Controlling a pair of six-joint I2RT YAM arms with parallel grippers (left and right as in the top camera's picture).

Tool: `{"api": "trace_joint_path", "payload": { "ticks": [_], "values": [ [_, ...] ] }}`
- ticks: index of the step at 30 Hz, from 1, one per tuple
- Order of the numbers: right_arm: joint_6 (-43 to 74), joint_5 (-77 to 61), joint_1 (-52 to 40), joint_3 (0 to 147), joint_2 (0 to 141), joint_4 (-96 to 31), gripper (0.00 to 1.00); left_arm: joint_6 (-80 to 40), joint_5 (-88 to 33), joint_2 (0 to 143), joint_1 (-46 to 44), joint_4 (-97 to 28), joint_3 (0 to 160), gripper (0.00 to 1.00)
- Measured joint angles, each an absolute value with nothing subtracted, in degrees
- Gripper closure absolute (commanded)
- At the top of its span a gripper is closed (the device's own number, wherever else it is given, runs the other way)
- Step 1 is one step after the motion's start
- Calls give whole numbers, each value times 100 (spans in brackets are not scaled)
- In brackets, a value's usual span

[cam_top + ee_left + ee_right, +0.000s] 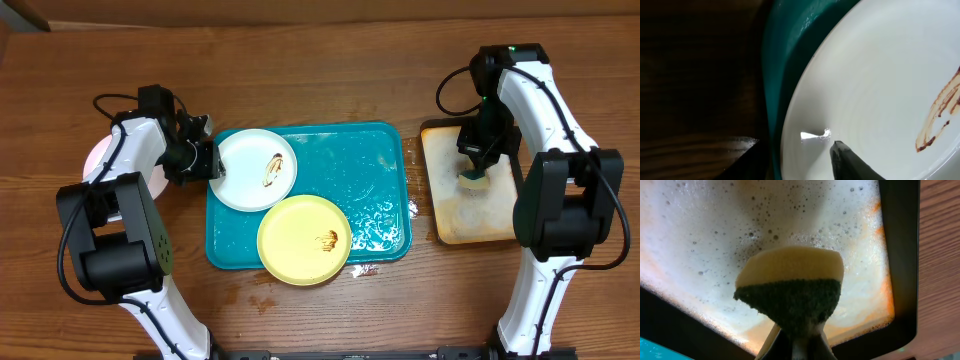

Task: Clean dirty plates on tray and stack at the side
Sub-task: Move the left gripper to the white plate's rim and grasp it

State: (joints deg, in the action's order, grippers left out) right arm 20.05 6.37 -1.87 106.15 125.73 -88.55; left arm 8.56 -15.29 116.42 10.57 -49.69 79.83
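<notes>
A white plate (256, 168) with a brown smear lies on the back left corner of the teal tray (370, 180). My left gripper (205, 160) is at that plate's left rim. In the left wrist view my left gripper (796, 145) stands open astride the white plate (880, 75)'s rim, one fingertip (842, 155) over the plate, the other outside the tray's rim (775, 75). A pale yellow plate (303, 238), also smeared, overhangs the tray's front edge. My right gripper (478, 165) is shut on a yellow-and-green sponge (790, 285).
The sponge hangs over a small black-rimmed tan tray (445, 215) right of the teal one, its inside foamy, its black rim (897, 255) close by. A pale round thing (97, 160) lies under my left arm. Suds and drips (365, 268) spot the wood by the teal tray.
</notes>
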Motion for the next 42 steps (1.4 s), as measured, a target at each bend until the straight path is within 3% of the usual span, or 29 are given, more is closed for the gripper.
{"api": "trace_joint_path", "payload": {
  "ticks": [15, 42],
  "values": [
    [1988, 637, -185, 10615, 12573, -8858, 96, 744, -1527, 11096, 1057, -4984, 7985, 51],
    [1986, 635, -185, 10615, 12573, -8879, 96, 722, -1527, 10965, 1057, -4991, 7999, 55]
  ]
}}
